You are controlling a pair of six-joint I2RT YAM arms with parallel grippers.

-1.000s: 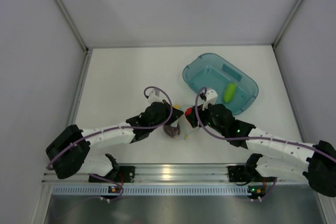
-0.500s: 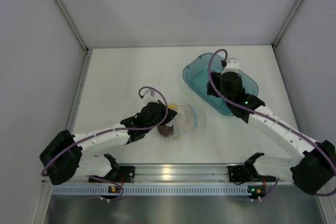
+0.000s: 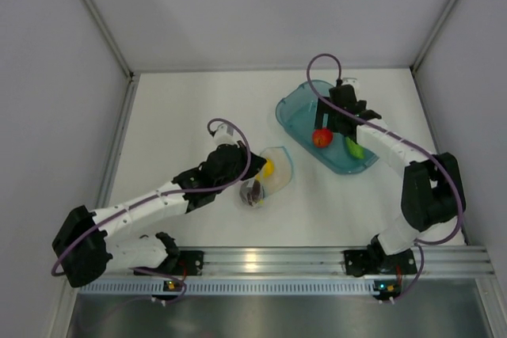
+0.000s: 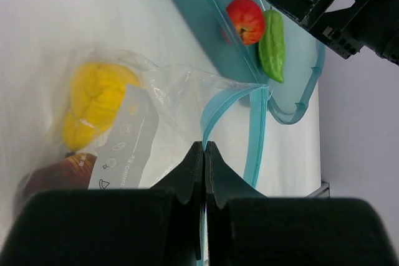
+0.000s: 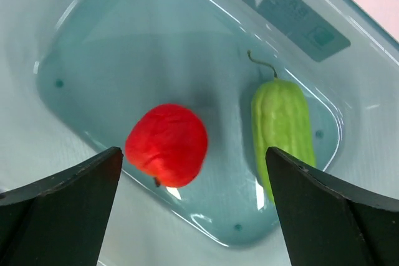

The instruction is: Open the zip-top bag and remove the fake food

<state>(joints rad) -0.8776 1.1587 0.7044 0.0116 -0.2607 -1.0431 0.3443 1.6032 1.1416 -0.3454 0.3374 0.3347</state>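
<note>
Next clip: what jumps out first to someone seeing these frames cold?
The bright red fake food stands out first. It lies beside the green piece in the teal tray toward the back right, under the open right claw. Next comes the left claw, pinched shut on the zip-top bag in the middle, with the yellow piece and the maroon one inside it.

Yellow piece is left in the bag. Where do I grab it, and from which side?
Pinch the yellow piece across its narrow width, reaching in from the tray side. The zip-top bag gapes open that way, its strip pinned by the left gripper, and the yellow piece lies nearer the mouth than the maroon piece, probably unobstructed.
</note>
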